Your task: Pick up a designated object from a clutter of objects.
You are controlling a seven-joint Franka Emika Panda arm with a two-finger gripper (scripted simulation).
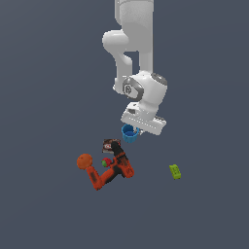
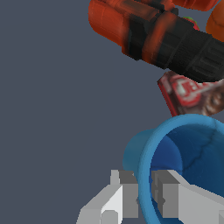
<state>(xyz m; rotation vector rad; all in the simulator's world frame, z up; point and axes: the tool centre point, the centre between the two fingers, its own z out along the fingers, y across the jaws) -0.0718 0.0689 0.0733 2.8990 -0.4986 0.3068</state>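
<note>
The gripper (image 2: 144,192) straddles the rim of the blue cup (image 2: 188,166): in the wrist view one finger (image 2: 127,192) sits just outside the cup wall and the other (image 2: 168,194) inside the mouth, with the thin blue wall between them. The jaws are drawn in narrow on that wall, apparently touching it on both sides. In the exterior view the blue cup (image 1: 129,133) sits directly under the gripper (image 1: 137,130), its open mouth turned up toward the hand.

Just beyond the cup, away from the fingers, lies the dark box (image 2: 192,94), its red printed face showing. Past the box, the red-orange drill (image 2: 153,33) stretches across with its black mid-section. The orange ball (image 1: 84,161) and the tiny red-green fruit (image 1: 105,163) lie next to the drill (image 1: 111,170). The lime-green block (image 1: 175,171) lies well apart from the gripper and from the rest of the clutter.
</note>
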